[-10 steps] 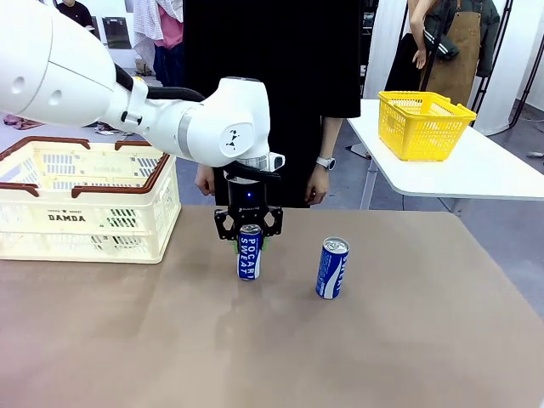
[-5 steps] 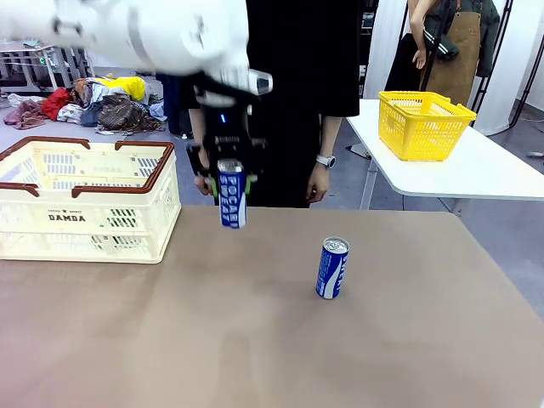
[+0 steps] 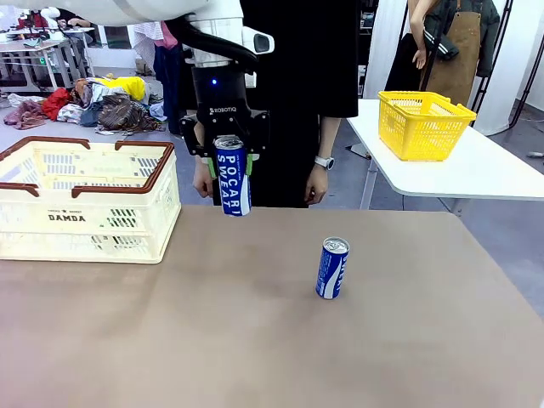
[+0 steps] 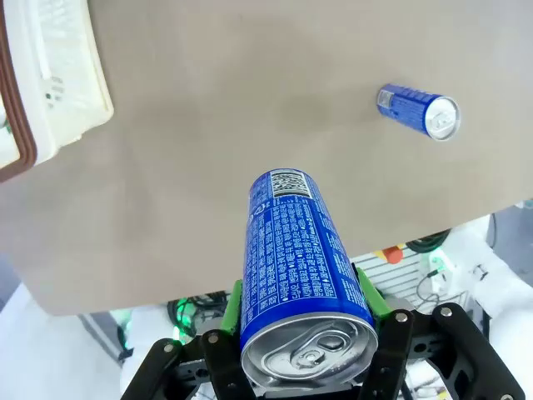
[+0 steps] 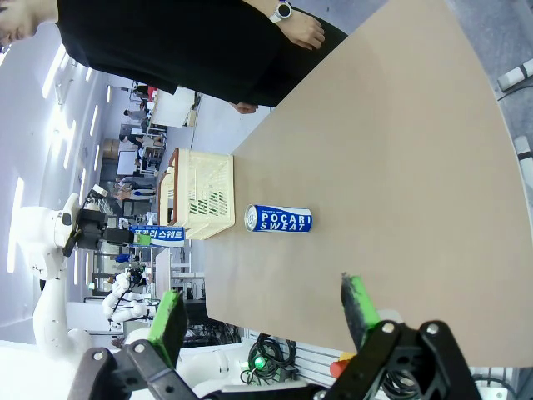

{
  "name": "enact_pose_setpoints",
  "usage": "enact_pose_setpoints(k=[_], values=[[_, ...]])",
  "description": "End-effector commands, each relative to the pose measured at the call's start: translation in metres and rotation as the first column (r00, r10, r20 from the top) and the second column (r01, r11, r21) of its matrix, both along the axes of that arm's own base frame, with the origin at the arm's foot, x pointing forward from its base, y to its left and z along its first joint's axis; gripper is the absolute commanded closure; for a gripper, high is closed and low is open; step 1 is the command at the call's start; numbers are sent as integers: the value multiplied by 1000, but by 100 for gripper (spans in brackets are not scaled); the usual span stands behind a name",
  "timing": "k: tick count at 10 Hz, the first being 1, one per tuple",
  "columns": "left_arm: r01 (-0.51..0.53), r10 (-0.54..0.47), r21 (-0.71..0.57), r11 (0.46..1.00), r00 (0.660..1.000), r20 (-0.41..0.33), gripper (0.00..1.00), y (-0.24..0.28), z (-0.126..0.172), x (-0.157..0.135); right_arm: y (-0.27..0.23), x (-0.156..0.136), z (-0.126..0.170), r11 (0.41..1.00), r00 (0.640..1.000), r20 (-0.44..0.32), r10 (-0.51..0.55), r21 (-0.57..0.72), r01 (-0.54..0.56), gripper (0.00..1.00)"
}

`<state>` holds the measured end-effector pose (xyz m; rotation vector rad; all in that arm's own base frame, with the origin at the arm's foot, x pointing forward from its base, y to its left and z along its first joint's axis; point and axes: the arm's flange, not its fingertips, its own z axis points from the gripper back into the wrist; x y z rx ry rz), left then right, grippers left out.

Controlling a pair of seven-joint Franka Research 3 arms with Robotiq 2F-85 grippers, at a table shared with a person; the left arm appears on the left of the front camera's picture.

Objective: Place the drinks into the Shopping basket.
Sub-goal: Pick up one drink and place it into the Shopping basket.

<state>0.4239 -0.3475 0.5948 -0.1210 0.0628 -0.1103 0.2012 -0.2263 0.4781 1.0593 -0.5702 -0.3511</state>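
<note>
A blue-and-white "POCARI SWEAT" can (image 3: pixel 233 177) hangs in the air, a little tilted, with my left gripper (image 3: pixel 228 143) shut on its top end. The left wrist view looks down along this held can (image 4: pixel 296 275), green pads on both sides, high over the brown table. The second blue can (image 3: pixel 332 268) stands upright on the table to the right; it is also the can (image 4: pixel 418 109) in the left wrist view and the can (image 5: pixel 279 218) in the right wrist view. The cream Shopping basket (image 3: pixel 51 219) marked "DAMDA" sits at the table's left. My right gripper (image 5: pixel 265 312) is open and holds nothing.
A person in black stands at the far edge, hands (image 3: pixel 320 183) hanging just behind the held can. A yellow mesh basket (image 3: pixel 423 125) sits on a separate white table at the back right. The brown table (image 3: pixel 255 340) has free room in front.
My left gripper has lifted the can off the table, raising it and carrying it slightly left. The other can has not moved.
</note>
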Motion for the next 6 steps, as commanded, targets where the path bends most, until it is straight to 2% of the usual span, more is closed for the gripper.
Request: enact_pose_setpoints(k=[1,2,3,4,5,6], values=[[17,-17,5,1000,999,40,100,4,5,5,-1,1,0,1000,1000,31,4,4,-4,0],[0,0,0,1000,1000,0,100,0,0,0,-1,1,0,1000,1000,31,4,4,-4,0],[13,-13,11,1000,1000,21,100,-1,-6,11,-1,1,0,1000,1000,31,4,4,-4,0],[9,-6,-48,999,998,65,100,18,9,22,-1,1,0,1000,1000,31,4,4,-4,0],[-68,84,-100,993,983,166,100,53,36,36,-1,1,0,1000,1000,31,4,4,-4,0],[-116,149,-152,982,963,225,100,87,61,52,-1,1,0,1000,1000,31,4,4,-4,0]])
